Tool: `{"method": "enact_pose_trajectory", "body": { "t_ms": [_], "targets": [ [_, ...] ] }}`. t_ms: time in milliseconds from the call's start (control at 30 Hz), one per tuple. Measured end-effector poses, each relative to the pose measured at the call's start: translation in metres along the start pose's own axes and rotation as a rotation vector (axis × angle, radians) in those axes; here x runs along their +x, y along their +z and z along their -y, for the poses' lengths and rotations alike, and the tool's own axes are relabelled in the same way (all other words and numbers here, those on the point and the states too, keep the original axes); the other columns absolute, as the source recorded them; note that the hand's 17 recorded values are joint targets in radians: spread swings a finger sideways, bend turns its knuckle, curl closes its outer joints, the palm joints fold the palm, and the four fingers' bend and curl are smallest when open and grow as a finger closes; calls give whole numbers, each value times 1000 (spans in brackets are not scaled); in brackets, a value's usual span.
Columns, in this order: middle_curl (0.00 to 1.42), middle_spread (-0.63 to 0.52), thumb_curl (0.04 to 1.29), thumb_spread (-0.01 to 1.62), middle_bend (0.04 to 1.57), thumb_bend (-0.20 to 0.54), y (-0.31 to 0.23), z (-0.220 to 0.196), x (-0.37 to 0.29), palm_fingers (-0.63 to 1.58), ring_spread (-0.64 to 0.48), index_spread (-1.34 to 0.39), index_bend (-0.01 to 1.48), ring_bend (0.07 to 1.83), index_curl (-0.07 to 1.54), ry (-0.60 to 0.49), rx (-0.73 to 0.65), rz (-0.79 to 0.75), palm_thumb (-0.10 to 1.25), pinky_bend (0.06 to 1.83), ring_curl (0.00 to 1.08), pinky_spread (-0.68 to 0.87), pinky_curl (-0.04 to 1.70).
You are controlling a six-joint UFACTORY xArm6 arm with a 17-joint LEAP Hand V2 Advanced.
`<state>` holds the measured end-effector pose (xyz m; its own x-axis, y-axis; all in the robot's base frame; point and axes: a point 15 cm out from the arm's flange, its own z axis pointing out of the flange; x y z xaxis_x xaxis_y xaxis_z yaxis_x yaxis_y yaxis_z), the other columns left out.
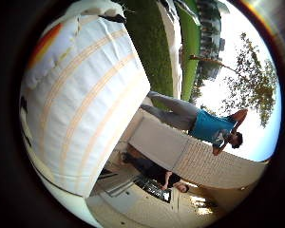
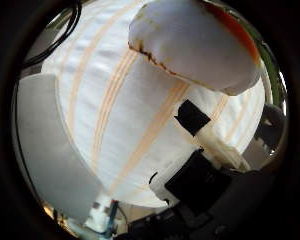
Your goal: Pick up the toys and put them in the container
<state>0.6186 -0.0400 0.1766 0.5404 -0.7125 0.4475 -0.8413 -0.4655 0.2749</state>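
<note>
Hand point(image 2: 205, 165) over a table covered with a cloth. Tablecloth filled much of both palm views, beyond the hand: flat, white cloth, crossed by pale orange stripes; nearer, a rounded white piece with an orange patch.

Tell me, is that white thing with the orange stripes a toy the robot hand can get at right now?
No. The white striped thing that fills much of both palm views is a cloth on the table beyond the hand, not a toy to grasp.

White, orange-striped tablecloth fills much of both views.
</note>
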Motion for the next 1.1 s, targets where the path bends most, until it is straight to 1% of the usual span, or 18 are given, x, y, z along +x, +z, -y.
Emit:
{"method": "enact_pose_trajectory", "body": {
  "t_ms": [33,67,100,133,167,200,233,300,333,367,467,533,567,700,733,900,1033,1100],
  "targets": [
    [381,-43,346,1110,293,-25,1,0,-1,573,250,-142,159,613,238,-1,-1,1,596,570,326,436,294],
    [397,-54,349,1112,336,-14,1,0,-1,743,218,-168,197,671,247,2,0,2,617,598,347,432,306],
    [416,-72,354,1113,385,-4,1,1,-1,923,190,-206,198,749,246,4,2,1,652,629,358,424,304],
    [453,-90,362,1120,472,10,0,2,-3,1034,166,-245,154,829,233,5,7,8,703,656,383,416,313],
    [474,-92,365,1118,511,10,0,3,-4,1039,154,-258,144,876,234,6,7,11,718,657,410,413,325],
    [474,-92,365,1118,511,10,0,2,-5,1039,154,-258,144,876,234,7,8,14,718,657,410,413,325],
    [533,-111,381,1116,630,33,-4,2,-3,1070,132,-290,133,1011,230,12,15,14,788,659,474,409,352],
    [606,-131,399,1113,761,46,-13,1,1,1062,88,-341,131,1125,210,26,35,23,856,736,541,407,404],
    [626,-136,405,1108,791,47,-22,1,4,1068,77,-359,139,1147,204,39,61,34,873,776,559,408,422],
    [664,-145,425,1101,851,58,-33,2,8,1132,53,-397,177,1182,197,59,92,47,920,871,589,401,463],
    [743,-168,472,1095,965,63,-75,-2,21,1121,5,-487,255,1229,198,109,201,99,982,1031,643,379,550],
    [794,-181,503,1092,1020,46,-97,-13,23,1089,-26,-556,332,1255,207,111,227,135,985,1133,675,352,618],
    [807,-184,512,1090,1035,42,-104,-20,22,1081,-33,-573,352,1260,209,108,224,153,987,1152,682,347,634],
    [877,-198,559,1090,1098,11,-153,-69,19,1005,-72,-683,464,1306,234,105,211,223,982,1249,732,304,734],
    [902,-202,577,1094,1121,0,-169,-86,18,972,-84,-725,510,1329,248,108,212,242,982,1275,753,288,771],
    [958,-209,618,1098,1173,-14,-243,-168,-8,898,-107,-822,616,1380,290,103,244,335,972,1328,794,253,852],
    [994,-212,645,1106,1209,-17,-287,-229,-49,851,-124,-887,688,1415,335,78,294,389,955,1378,822,225,909],
    [1003,-212,650,1108,1221,-19,-304,-265,-94,839,-128,-903,704,1423,349,78,315,469,949,1387,828,218,921]
  ]
}}
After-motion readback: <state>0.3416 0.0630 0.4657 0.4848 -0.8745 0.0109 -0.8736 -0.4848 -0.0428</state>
